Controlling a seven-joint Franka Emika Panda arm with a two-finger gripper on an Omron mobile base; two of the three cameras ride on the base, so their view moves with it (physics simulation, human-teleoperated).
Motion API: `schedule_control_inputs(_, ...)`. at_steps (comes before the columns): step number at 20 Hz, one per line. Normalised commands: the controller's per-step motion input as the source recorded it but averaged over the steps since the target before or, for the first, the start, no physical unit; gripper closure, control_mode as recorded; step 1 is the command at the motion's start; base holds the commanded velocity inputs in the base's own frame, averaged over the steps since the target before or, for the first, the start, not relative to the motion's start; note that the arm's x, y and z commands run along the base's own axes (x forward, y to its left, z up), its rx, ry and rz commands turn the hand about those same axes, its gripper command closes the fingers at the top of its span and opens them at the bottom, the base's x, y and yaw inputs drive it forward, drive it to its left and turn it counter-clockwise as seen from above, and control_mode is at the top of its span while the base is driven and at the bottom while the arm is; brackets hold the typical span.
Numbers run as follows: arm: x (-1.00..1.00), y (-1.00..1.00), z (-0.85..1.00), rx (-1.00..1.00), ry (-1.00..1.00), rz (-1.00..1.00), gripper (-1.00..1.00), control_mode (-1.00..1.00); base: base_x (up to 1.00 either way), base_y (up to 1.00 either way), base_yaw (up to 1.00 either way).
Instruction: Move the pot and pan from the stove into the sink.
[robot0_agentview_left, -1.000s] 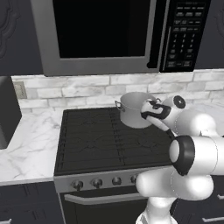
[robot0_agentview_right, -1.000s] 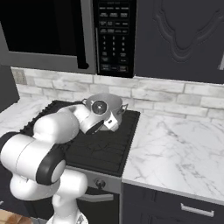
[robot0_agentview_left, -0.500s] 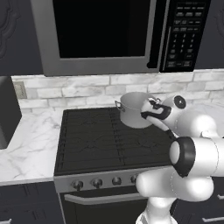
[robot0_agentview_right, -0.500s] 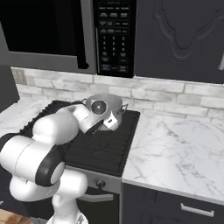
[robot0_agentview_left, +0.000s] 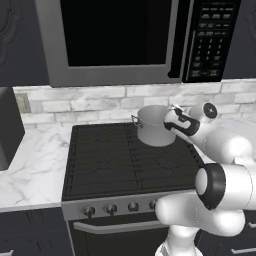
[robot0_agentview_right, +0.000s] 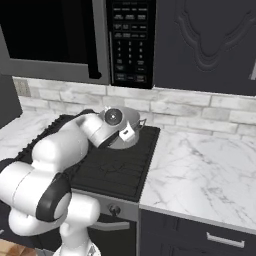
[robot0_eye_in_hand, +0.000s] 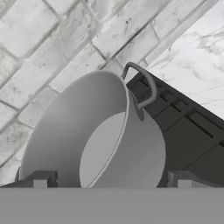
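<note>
Arm barely shifted; spread tool (robot0_eye_in_hand: 112, 179) beside upright pot (robot0_agentview_left: 155, 125) on stove (robot0_agentview_left: 100, 165).

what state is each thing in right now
pot: upright on the stove's back right burner, empty, not gripped
claw: open, fingers either side of the pot's rim
stove: no flame seen, other burners bare
microwave: door closed

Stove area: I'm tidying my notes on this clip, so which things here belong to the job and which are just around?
Part of the job:
- pot, standing on a back burner
- stove, where the pot sits
- hand, open, close by the pot

Just around:
- microwave above the stove
- brick backsplash
- marble counter
- dark cabinets
</note>
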Motion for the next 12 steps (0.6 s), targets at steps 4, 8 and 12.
schedule_control_inputs(4, 0.23, 0.02, -0.01, 0.0, -0.05, 0.0, -1.0, -1.0, 0.0, 0.0, 0.0)
schedule_control_inputs(8, 0.25, 0.0, -0.1, 0.0, -0.02, 0.0, -1.0, -1.0, 0.0, 0.0, 0.0)
schedule_control_inputs(12, 0.23, 0.0, -0.16, -0.02, 0.0, 0.0, -1.0, -1.0, 0.0, 0.0, 0.0)
